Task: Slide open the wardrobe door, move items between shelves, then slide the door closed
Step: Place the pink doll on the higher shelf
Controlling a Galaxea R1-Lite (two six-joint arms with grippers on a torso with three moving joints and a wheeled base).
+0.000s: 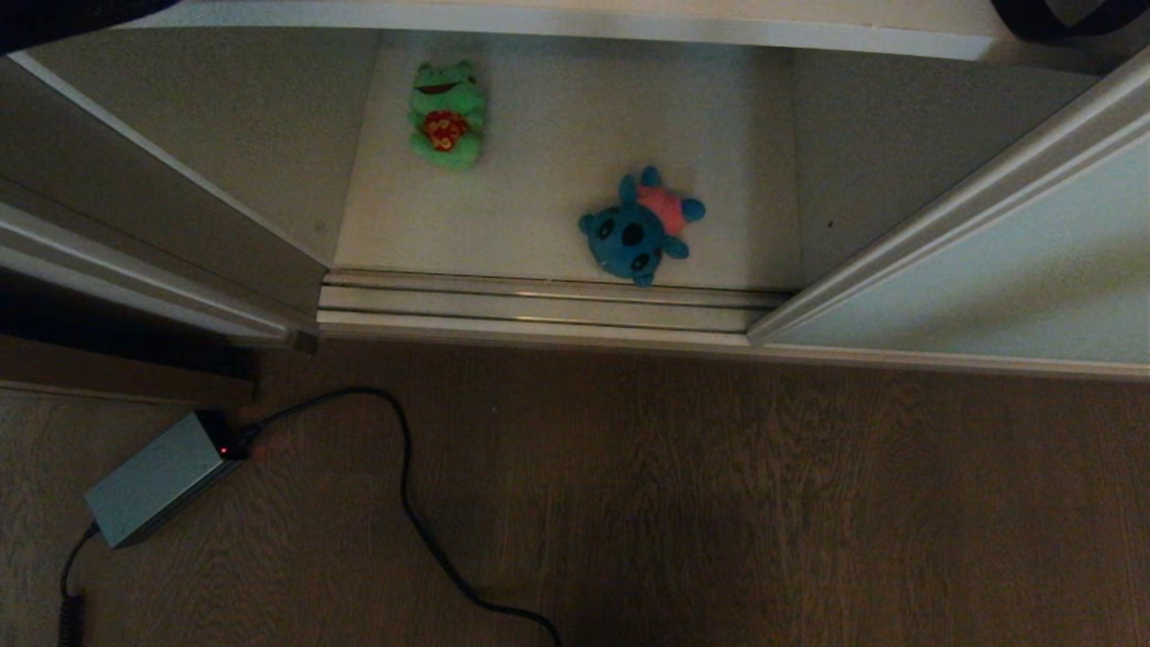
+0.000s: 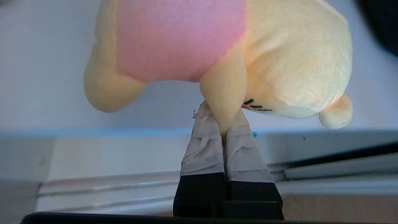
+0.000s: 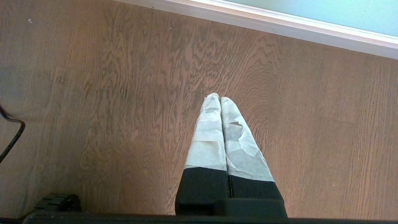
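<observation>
Yellow plush toy [image 2: 279, 62], no label visible, pinched in left tool [image 2: 222, 124].

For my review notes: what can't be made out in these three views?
- Head view: neither tool shows; the left tool, shut on the yellow plush, lies outside it.
- Left wrist view: the plush's top is cut by the edge and blocks what lies beyond.
- Right wrist view: the right tool sees mostly floor.

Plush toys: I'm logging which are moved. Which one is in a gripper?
The pale yellow plush toy, pinched by the left gripper; the green and blue ones lie on the shelf.
</observation>
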